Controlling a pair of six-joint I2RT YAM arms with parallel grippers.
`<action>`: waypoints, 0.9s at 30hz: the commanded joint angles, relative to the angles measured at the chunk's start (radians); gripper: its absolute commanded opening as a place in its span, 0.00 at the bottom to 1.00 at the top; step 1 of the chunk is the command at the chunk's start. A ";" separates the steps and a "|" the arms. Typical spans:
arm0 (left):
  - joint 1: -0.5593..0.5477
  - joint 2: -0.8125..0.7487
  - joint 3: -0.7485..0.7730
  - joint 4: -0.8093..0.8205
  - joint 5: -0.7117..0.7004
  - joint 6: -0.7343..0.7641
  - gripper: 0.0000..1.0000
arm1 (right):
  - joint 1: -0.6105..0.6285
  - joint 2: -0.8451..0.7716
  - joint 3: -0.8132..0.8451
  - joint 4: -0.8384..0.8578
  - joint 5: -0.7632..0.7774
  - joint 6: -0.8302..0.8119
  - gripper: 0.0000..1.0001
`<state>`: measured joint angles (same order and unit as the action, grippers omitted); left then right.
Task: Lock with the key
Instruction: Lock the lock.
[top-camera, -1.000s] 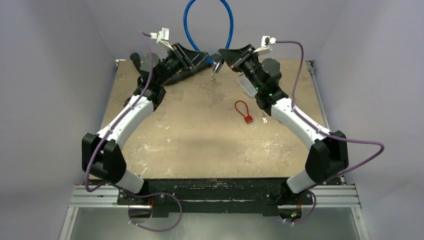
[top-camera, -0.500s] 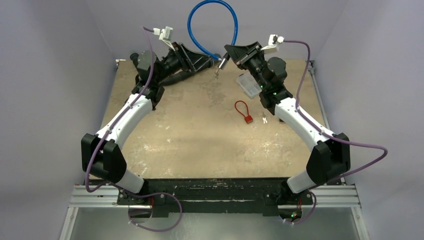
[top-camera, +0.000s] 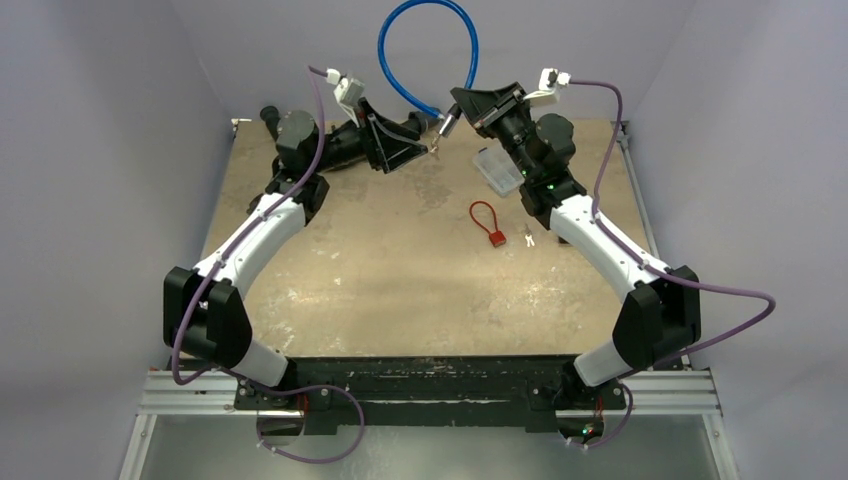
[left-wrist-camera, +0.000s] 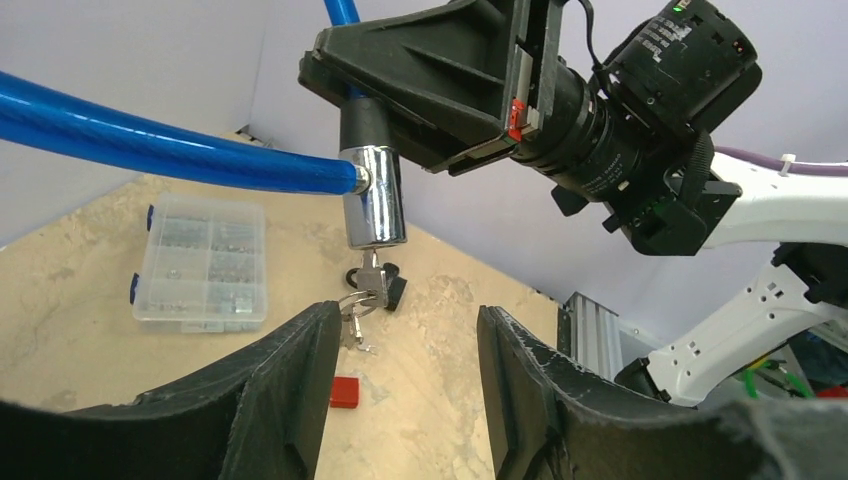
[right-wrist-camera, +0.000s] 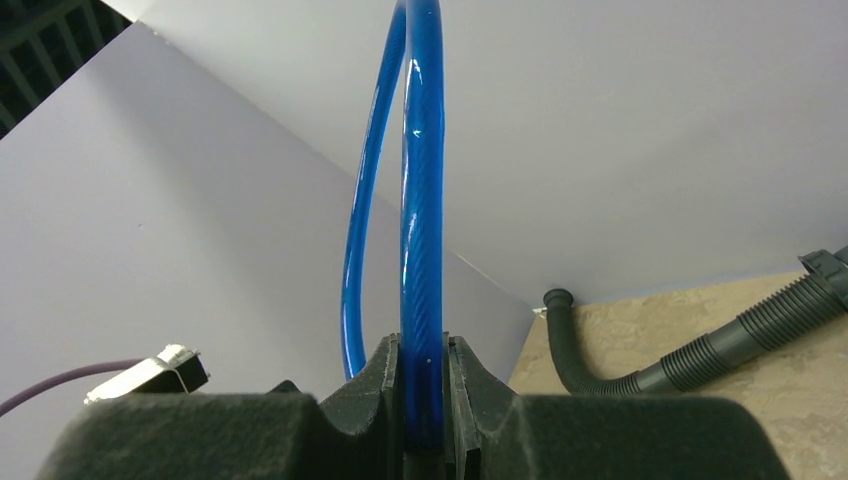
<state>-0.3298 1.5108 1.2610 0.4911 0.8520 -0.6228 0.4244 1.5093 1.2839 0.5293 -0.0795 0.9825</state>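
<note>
**Left jaws let go under the lock; the key stays in the cylinder**

The left gripper (left-wrist-camera: 405, 312) now stands with its fingers apart and nothing between them. A second ago it was far narrower and pressed in close at the lock; since then it has spread and dropped just below and in front of the hanging keys. The silver key (left-wrist-camera: 388, 285) sits pushed up into the chrome cylinder (left-wrist-camera: 375, 195), with a ring and spare key (left-wrist-camera: 350, 318) dangling from it, just above the gap between the left fingers and not touching them.

The right gripper (right-wrist-camera: 425, 350) is clamped on the blue cable lock (left-wrist-camera: 150, 145) and holds it in the air at the far edge of the table (top-camera: 400, 290), the loop arching upward.

The release suggests that one action on the key is over. Whether the lock has actually turned the views do not show, so a fresh grip on the key head may be needed.

Farther out, a red cable lock (top-camera: 497, 238) lies on the table with a tiny silvery key (top-camera: 529, 238) just beside it, both untouched. A clear parts box (left-wrist-camera: 200, 265) sits behind.
</note>
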 joint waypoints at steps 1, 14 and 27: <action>-0.008 -0.013 0.000 0.075 0.043 0.053 0.55 | -0.003 -0.069 0.022 0.108 -0.011 0.005 0.00; -0.060 0.040 0.032 0.082 -0.040 0.023 0.53 | 0.000 -0.069 0.025 0.118 -0.038 -0.009 0.00; -0.063 0.072 0.040 0.127 -0.093 -0.015 0.44 | 0.004 -0.074 0.022 0.128 -0.057 -0.012 0.00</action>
<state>-0.3889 1.5784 1.2621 0.5373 0.7807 -0.6125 0.4248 1.5021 1.2839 0.5407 -0.1234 0.9752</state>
